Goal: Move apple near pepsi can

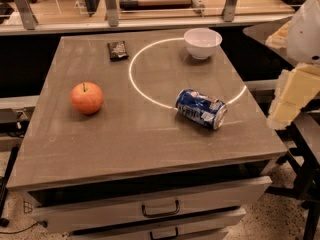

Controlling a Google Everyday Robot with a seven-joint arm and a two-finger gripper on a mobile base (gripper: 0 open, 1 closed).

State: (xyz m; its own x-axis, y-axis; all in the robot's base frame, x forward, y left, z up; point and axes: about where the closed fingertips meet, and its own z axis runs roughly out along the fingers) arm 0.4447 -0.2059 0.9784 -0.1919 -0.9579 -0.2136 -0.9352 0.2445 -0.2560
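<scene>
The orange-red apple (86,98) sits upright on the left side of the grey table (125,139), stem up. The blue pepsi can (201,108) lies on its side right of centre, silver end toward the front right, on the white circle line. The two are well apart. My cream and white gripper is in view at the right edge, beside the table and away from both objects.
A white bowl (202,42) stands at the back right. A small dark snack packet (118,50) lies at the back left. Drawers with handles (160,209) are under the tabletop. A railing and counter run behind the table.
</scene>
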